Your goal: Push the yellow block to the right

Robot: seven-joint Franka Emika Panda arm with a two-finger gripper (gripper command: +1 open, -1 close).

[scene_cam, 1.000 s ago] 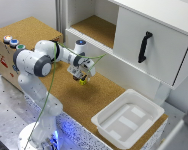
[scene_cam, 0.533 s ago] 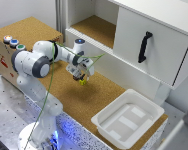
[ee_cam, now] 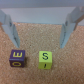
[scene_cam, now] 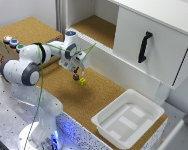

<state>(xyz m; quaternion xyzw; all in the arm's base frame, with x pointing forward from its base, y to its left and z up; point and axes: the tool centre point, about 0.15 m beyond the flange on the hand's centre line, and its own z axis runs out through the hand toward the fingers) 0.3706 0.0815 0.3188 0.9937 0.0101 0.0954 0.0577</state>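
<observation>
The yellow block [scene_cam: 82, 81] is a tiny cube lying on the cork surface; in the wrist view the yellow block [ee_cam: 44, 59] shows a dark letter S. Next to it lies a purple block [ee_cam: 16, 57] with a yellow letter, seen as a dark speck [scene_cam: 75, 76] in the exterior view. My gripper [scene_cam: 77, 71] hovers above both blocks. In the wrist view the gripper [ee_cam: 39, 43] is open, its fingers [ee_cam: 68, 27] spread wide with nothing between them. Neither block touches a finger.
A white bin [scene_cam: 128, 117] sits on the cork at the exterior view's right. A white cabinet with a black handle [scene_cam: 144, 46] stands behind, with an open cork shelf [scene_cam: 96, 27] beside it. A box with coloured buttons [scene_cam: 11, 42] is at the left.
The yellow block lies where it was. The arm has risen and moved sideways above the blocks.
</observation>
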